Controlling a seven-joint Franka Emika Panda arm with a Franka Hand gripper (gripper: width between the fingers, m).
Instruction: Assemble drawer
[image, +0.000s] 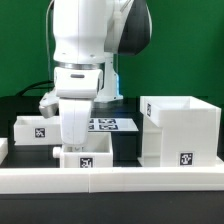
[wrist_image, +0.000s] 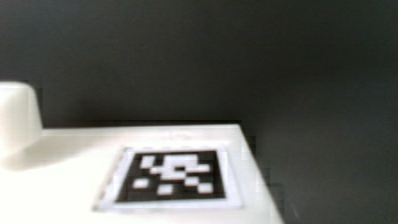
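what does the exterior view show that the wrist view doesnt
Only exterior: the arm with its tool, the casing, the left tray, the marker board. Only wrist: a tag close up, pattern readable. Both: a white tagged part, probably the front tray, on the dark table.

Black table (image: 125, 147) here, edged along the near side by a low white rail (image: 150, 178). On the exterior view's right the casing (image: 180, 125) stands on it, open side up, with a tag on its near face. Over on the left a tray (image: 35, 128) lies flat, and a second tray (image: 85, 157) sits near the middle, just behind the rail. The marker board (image: 113, 124) lies flat further back between tray and casing, and up close from the wrist a white tagged part (wrist_image: 169, 170) shows against the dark table, though which part it is can't be told.
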